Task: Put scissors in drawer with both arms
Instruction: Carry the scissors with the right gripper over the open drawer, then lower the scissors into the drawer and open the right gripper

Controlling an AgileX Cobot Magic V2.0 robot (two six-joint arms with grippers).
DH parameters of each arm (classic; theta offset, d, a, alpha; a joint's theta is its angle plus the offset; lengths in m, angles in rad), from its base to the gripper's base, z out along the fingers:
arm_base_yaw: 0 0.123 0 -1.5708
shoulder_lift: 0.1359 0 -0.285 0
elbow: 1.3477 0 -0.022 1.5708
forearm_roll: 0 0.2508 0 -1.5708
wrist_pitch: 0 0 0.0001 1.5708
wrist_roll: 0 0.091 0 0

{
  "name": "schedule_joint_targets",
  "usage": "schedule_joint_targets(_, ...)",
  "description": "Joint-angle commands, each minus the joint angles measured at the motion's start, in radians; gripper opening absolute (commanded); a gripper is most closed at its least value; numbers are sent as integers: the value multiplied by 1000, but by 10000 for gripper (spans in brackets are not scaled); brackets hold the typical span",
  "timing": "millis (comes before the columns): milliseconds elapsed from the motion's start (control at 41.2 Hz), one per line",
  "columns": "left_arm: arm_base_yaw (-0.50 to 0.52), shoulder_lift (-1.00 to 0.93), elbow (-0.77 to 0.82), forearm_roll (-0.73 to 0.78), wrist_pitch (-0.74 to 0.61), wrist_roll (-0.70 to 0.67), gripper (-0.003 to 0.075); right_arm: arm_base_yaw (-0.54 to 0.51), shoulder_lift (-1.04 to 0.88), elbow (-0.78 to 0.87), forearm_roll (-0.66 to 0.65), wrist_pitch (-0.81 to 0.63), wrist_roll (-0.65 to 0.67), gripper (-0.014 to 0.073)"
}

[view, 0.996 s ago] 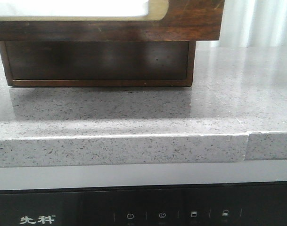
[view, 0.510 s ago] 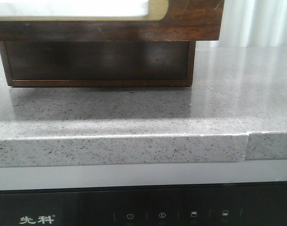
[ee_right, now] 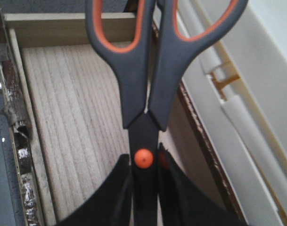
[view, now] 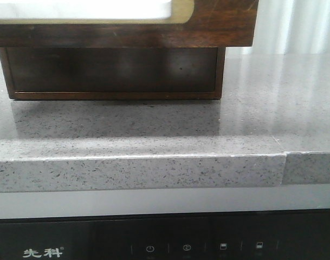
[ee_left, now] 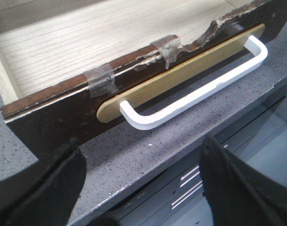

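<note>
In the right wrist view my right gripper [ee_right: 144,165] is shut on the scissors [ee_right: 145,70] at the blades near the orange pivot. Their orange-and-grey handle loops point away, over the pale wood floor of the pulled-out drawer [ee_right: 77,136]. The left wrist view shows the same drawer [ee_left: 44,122] from its front, with a white handle [ee_left: 195,96] on a tan backing strip and taped, chipped top edge. My left gripper [ee_left: 141,181] hangs open above the counter edge, just in front of that handle, holding nothing. The front view shows the drawer front [view: 219,24] jutting out above the cabinet base, with no gripper in it.
The grey speckled stone counter [view: 154,130] carries the wooden cabinet [view: 110,73]. Below the counter edge is a dark appliance panel [view: 154,241]. Cream moulded trim [ee_right: 237,108] runs beside the drawer in the right wrist view.
</note>
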State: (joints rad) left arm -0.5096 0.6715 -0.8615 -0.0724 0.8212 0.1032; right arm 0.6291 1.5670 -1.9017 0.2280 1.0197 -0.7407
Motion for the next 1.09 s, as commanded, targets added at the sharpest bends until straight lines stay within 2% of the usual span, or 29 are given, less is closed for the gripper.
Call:
schedule_joint_targets(0,-6,-1,-34,-6,-73,-10,491,6,2,-33,14,-46,-53,69)
schedule_joint_targets(486,-6,-1,-34,-6,-73,-10,491,9,165,-33,-8,30,-63,69)
schedule_joint_targets(801,-6,-1,-34,-6,-73,-10,491,9,192,-33,-110,60,-61,80)
schedule_joint_targets(923,-6,-1,-34,-6,-73,-10,491,9,192,-33,-113,62,-58,145)
schedule_joint_targets(1069,-6,-1,-34,-6,-73,-10,491,9,192,-33,-113,60,-58,290)
